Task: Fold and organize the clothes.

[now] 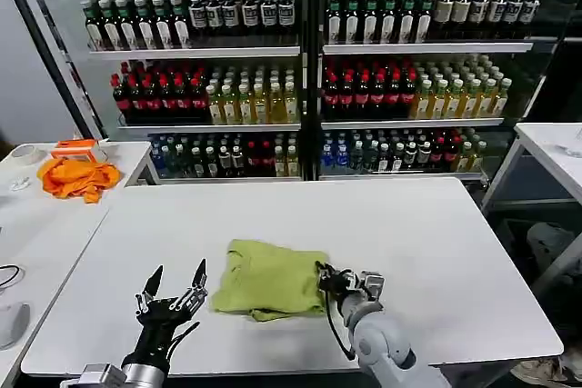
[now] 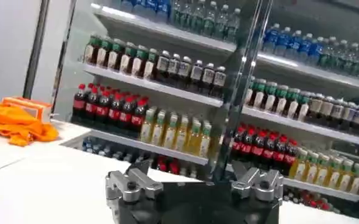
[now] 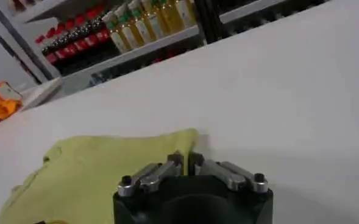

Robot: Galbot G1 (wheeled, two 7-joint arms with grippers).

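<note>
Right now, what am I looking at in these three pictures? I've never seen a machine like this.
This is a two-armed robot at a white table, meant to fold clothes. The wide picture comes from a camera on its head, looking down; the other two come from cameras on its wrists. A lime shirt, already partly folded, lies on the table. The right end effector sits at the shirt's edge, its fingers pressed together, seemingly pinching the fabric. The left end effector hovers beside the shirt, open and holding nothing. An orange cloth lies on a side table, and shelves of bottled drinks stand behind.
</note>
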